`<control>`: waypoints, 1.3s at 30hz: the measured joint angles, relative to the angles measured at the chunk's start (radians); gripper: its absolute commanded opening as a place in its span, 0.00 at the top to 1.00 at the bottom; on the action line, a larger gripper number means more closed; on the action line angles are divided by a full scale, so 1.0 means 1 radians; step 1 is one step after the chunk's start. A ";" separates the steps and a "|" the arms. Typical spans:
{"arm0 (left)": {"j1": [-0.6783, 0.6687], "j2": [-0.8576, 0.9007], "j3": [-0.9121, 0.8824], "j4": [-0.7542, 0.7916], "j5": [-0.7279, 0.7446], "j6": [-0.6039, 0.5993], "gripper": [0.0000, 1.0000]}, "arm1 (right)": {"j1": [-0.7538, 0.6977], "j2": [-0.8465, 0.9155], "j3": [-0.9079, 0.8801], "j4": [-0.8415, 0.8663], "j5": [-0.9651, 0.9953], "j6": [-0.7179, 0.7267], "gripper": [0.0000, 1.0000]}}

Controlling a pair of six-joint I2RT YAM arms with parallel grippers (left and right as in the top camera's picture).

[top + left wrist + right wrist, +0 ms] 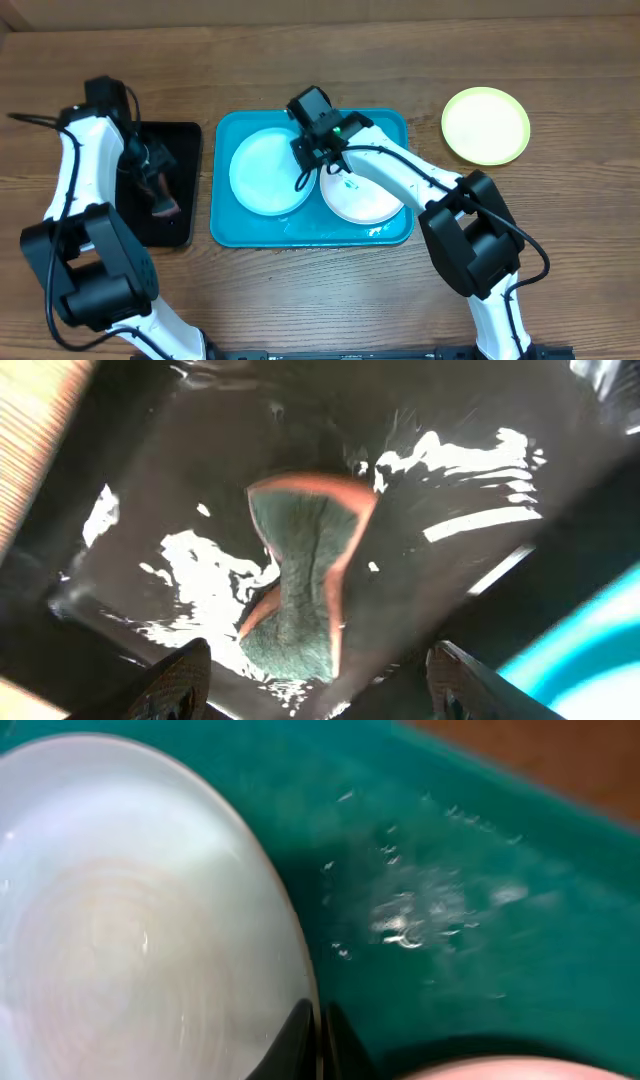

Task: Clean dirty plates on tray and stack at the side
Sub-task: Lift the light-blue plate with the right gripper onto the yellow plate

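Black left fingers (180,680) spread wide over the sponge (300,580); right fingers (300,1040) closed on the rim of a plate (130,920).

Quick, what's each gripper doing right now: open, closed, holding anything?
Left gripper: jaws open above the sponge in the black tray, holding nothing.
Right gripper: jaws shut at the rim of a plate, holding it.
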 measured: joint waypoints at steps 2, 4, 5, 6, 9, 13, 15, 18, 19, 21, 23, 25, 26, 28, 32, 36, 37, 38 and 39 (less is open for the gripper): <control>0.000 -0.034 0.037 -0.009 0.010 0.003 0.00 | 0.026 -0.009 0.062 -0.048 0.114 -0.040 0.96; 0.000 -0.072 0.058 -0.012 0.021 -0.004 0.00 | 0.059 -0.020 0.126 -0.083 0.242 -0.090 0.96; 0.000 -0.088 0.063 -0.013 0.023 -0.004 0.00 | 0.072 -0.024 0.148 -0.090 0.294 -0.111 0.96; 0.000 -0.100 0.066 -0.014 0.025 -0.004 0.00 | 0.090 -0.028 0.171 -0.093 0.359 -0.137 0.96; 0.000 -0.113 0.071 -0.024 0.026 -0.004 0.00 | 0.152 -0.041 0.224 -0.077 0.576 -0.227 0.96; 0.000 -0.113 0.071 -0.035 0.031 -0.004 0.00 | 0.233 -0.048 0.237 -0.007 0.847 -0.355 0.96; 0.000 -0.113 0.071 -0.035 0.032 -0.004 0.00 | 0.266 -0.048 0.237 0.006 0.935 -0.412 0.96; 0.000 -0.113 0.071 -0.038 0.034 -0.004 0.00 | 0.295 -0.048 0.237 0.009 1.013 -0.471 0.96; 0.000 -0.113 0.071 -0.041 0.034 -0.004 0.00 | 0.299 -0.048 0.237 0.007 1.029 -0.485 0.96; 0.000 -0.113 0.071 -0.049 0.036 -0.004 0.00 | 0.299 -0.048 0.237 0.005 1.051 -0.502 0.96; 0.000 -0.113 0.071 -0.055 0.036 -0.004 0.00 | 0.294 -0.048 0.237 -0.003 1.064 -0.508 0.96; 0.000 -0.113 0.071 -0.056 0.036 -0.004 0.00 | 0.285 -0.048 0.237 -0.017 1.063 -0.509 0.96; 0.000 -0.113 0.071 -0.056 0.036 -0.004 0.00 | 0.281 -0.048 0.237 -0.021 1.062 -0.505 0.97; 0.000 -0.113 0.071 -0.058 0.036 -0.004 0.00 | 0.259 -0.048 0.237 -0.033 1.051 -0.479 0.97; 0.000 -0.113 0.071 -0.058 0.037 -0.004 0.00 | 0.204 -0.054 0.244 -0.157 0.946 -0.391 0.97; 0.000 -0.113 0.071 -0.060 0.040 -0.004 0.00 | 0.056 -0.084 0.282 -0.325 0.660 -0.253 0.96; 0.000 -0.113 0.071 -0.061 0.039 -0.004 0.00 | -0.005 -0.096 0.304 -0.354 0.576 -0.217 0.96; 0.000 -0.113 0.071 -0.061 0.040 -0.004 0.00 | -0.074 -0.110 0.325 -0.379 0.496 -0.185 0.96; 0.000 -0.113 0.071 -0.064 0.040 -0.004 0.00 | -0.144 -0.124 0.342 -0.401 0.426 -0.158 0.96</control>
